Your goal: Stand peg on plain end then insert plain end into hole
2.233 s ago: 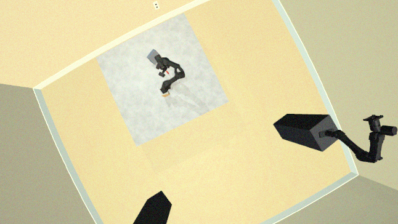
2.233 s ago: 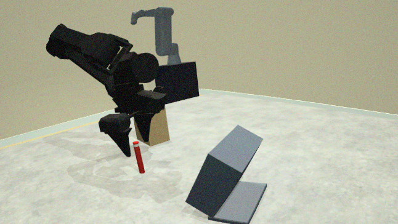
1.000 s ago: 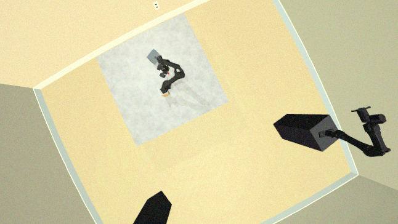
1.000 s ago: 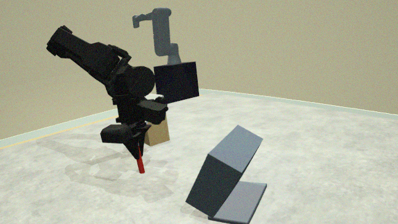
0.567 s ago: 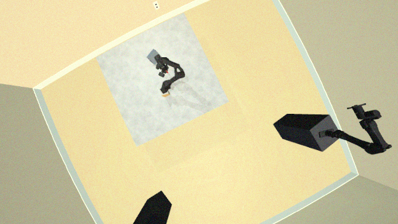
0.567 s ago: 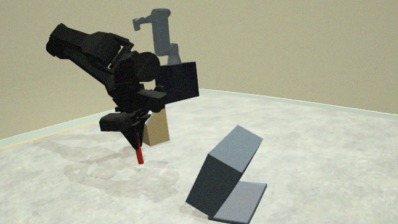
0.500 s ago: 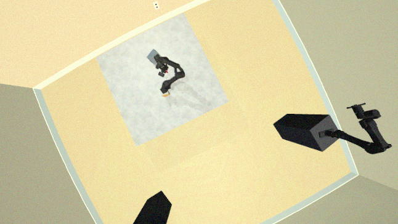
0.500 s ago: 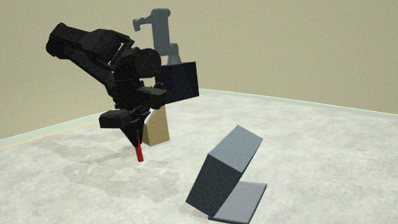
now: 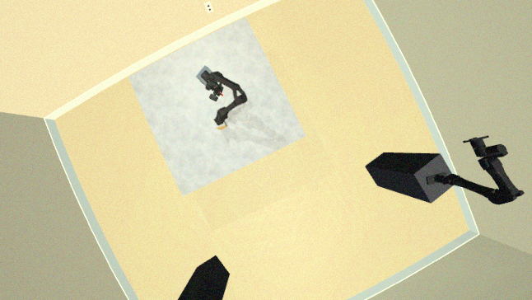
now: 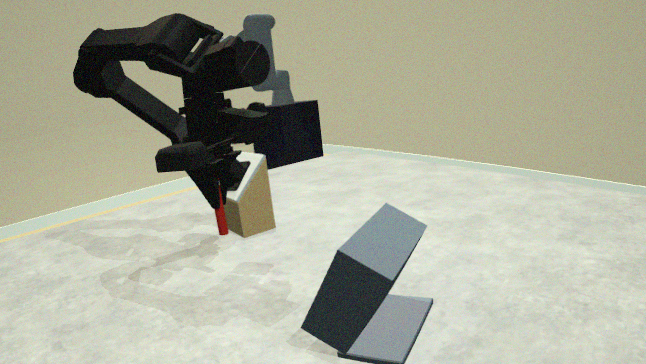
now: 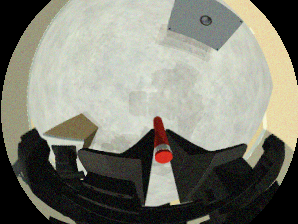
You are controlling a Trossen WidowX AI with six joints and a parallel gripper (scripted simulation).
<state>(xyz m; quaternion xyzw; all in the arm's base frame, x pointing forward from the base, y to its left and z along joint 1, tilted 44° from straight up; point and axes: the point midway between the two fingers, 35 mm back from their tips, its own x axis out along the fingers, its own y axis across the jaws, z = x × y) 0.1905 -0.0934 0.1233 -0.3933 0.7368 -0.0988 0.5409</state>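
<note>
The red peg (image 10: 221, 220) (image 11: 159, 131) is roughly upright, its plain end down and its white-banded end up. My gripper (image 10: 220, 202) (image 11: 160, 132) is shut on it, with the plain part below the fingertips. In the exterior view the plain end seems to be held above the table, but the gap is hard to judge. The grey sloped panel (image 9: 203, 70) (image 10: 382, 240) (image 11: 187, 15) stands apart from the peg. Its round hole (image 11: 205, 20) shows at the top right of the wrist view; the exterior view does not show the hole.
A tan block with a white sloping top (image 10: 257, 205) (image 11: 72, 127) stands just behind the gripper in the exterior view and at the left in the wrist view. A flat grey base plate (image 10: 395, 325) lies beneath the panel. A dark box (image 10: 292, 132) is farther back.
</note>
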